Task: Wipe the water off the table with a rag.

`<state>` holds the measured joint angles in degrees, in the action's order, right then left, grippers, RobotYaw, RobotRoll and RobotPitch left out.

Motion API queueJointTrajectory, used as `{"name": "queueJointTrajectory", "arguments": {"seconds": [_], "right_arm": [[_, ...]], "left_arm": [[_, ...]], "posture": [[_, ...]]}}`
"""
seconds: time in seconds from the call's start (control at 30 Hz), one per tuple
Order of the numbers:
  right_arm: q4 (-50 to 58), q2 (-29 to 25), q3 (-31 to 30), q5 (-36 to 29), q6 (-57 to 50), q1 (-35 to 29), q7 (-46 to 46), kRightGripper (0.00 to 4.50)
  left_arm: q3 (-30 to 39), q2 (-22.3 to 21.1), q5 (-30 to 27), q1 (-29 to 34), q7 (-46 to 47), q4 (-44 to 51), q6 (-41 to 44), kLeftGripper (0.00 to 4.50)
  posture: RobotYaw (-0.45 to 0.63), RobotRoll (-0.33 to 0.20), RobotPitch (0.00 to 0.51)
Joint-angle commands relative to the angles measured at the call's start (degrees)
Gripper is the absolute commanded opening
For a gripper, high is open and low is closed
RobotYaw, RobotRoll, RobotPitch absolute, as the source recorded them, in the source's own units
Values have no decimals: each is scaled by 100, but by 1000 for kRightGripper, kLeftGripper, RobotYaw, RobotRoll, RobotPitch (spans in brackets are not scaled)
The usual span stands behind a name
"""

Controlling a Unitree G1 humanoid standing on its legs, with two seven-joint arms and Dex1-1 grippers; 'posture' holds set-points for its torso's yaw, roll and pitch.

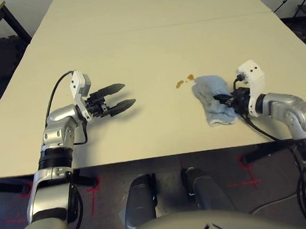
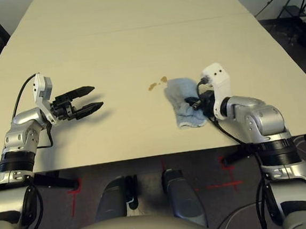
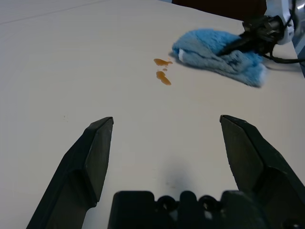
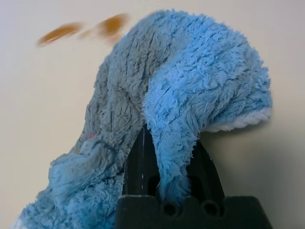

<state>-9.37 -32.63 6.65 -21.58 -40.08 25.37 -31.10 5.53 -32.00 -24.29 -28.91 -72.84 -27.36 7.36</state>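
Rag (image 1: 213,95) on table (image 1: 153,55), right side, near half. Water spots (image 1: 185,81) on table, just beside rag, left of it, by its far end. Right gripper (image 1: 224,99) at rag, part of rag between its fingers. Left gripper (image 1: 130,93) above table, near half, left of spots, well apart from rag.

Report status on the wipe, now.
Right gripper shut on rag. Left gripper open, empty, above table. Water still unwiped, spots just left of rag. Nothing between rag and spots.
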Motion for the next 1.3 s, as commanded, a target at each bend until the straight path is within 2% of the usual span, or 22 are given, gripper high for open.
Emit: {"name": "queueJointTrajectory", "arguments": {"seconds": [0.03,0.67,0.9,1.3], "right_arm": [[-322,152,344,76,410,279,275,195],[-2172,1669,-211,615,1061,1068,311,195],[-1603,2241,-867,687,672,904,-135,195],[-712,2732,-1823,719,142,548,-662,194]], "left_arm": [[-62,-39,74,-20,-41,41,27,4500],[-47,-213,99,12,-97,41,38,4500],[-46,-219,76,56,-90,100,60,4500],[-31,-225,56,92,-81,158,83,4500]], "posture": [[-262,0,156],[-235,0,147],[-230,0,143],[-227,0,143]]}}
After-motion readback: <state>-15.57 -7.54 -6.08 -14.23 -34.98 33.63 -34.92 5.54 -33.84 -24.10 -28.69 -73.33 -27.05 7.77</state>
